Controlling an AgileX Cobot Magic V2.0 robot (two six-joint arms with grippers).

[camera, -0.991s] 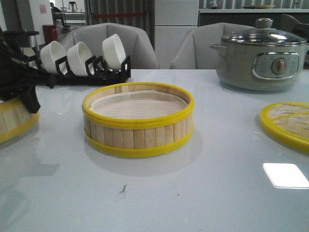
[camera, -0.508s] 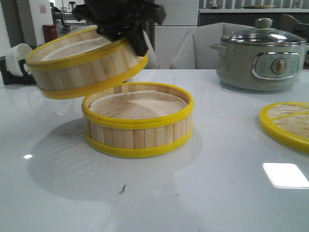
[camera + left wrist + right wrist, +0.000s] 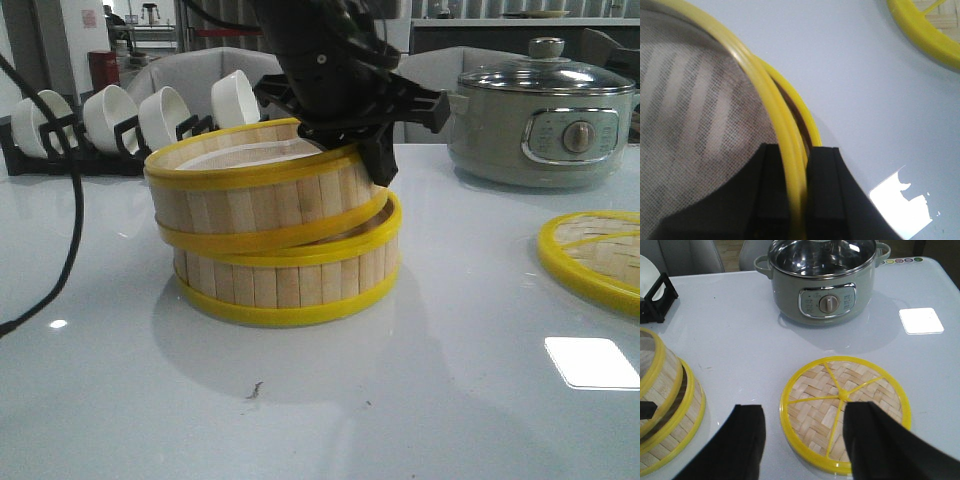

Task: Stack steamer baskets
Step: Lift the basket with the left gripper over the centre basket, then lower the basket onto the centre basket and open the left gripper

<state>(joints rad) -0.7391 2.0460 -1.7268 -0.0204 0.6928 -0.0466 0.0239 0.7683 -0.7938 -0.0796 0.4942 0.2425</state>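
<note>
Front view: left hand [image 3: 372,150] clamps slatted bamboo top basket [image 3: 255,185], tilted on btm basket [image 3: 290,280].

Matte black left arm [image 3: 315,55] with an angular black gripper [image 3: 375,135], a thin black cable [image 3: 70,220] trailing beside

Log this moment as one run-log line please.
phase: stacking | left gripper: shut on upper steamer basket rim | upper basket: tilted on lower steamer basket, not seated | right gripper: open above woven lid
</note>
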